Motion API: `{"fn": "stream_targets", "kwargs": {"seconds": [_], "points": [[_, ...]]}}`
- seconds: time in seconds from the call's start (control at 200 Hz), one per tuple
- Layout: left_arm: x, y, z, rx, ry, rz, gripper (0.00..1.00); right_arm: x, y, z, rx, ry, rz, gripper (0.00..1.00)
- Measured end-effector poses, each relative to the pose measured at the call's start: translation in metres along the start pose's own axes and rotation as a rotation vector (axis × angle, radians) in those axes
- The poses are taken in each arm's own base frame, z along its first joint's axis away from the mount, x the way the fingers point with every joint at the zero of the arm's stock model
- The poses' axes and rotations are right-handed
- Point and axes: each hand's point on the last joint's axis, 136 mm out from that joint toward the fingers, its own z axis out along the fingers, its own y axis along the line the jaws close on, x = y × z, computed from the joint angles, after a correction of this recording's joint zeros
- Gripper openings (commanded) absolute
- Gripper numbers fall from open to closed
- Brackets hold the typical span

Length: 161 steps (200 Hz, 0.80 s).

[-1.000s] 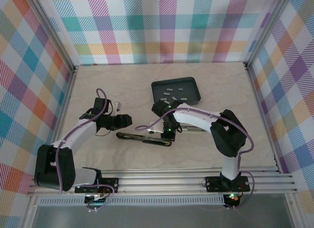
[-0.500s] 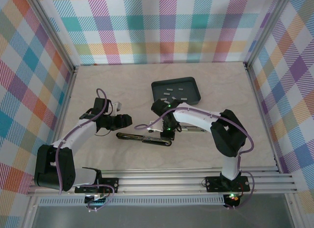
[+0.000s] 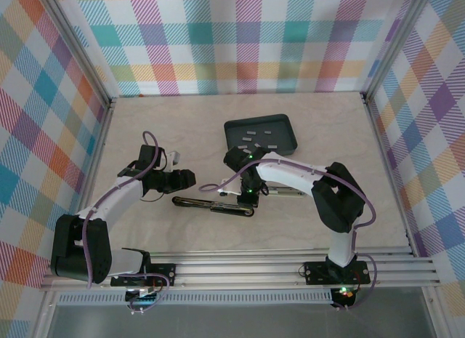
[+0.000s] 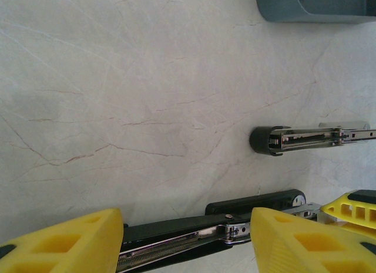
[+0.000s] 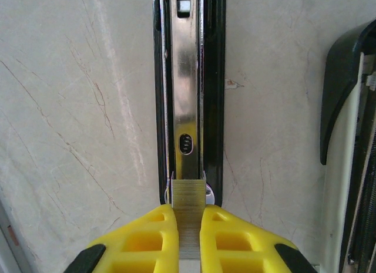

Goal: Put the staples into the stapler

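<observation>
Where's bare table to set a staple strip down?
Free: far-left corner between tray and left wall; right side beyond the right arm. Crowded: centre, open stapler at right claw, left claw beside.

Tray (image 3: 290, 144) at the back centre of the tabletop (image 3: 145, 127), staples (image 3: 258, 133) lying in it, opened stapler (image 3: 192, 202) flat in front, left claw (image 3: 192, 179) just behind its left part, right claw (image 5: 189, 238) over its right end, staple strip (image 5: 189, 202) between the fingers at the channel's end, second stapler (image 4: 299, 138) just right.
</observation>
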Motion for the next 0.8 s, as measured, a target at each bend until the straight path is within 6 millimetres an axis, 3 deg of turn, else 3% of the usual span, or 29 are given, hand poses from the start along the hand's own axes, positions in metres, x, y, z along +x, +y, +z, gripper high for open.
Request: {"fn": "stream_targets", "kwargs": {"seconds": [0.805], "points": [[0.0000,0.0000,0.0000,0.000,0.000,0.000,0.60,0.0024,0.0006,0.0044,-0.010,0.017,0.003,0.11]]}}
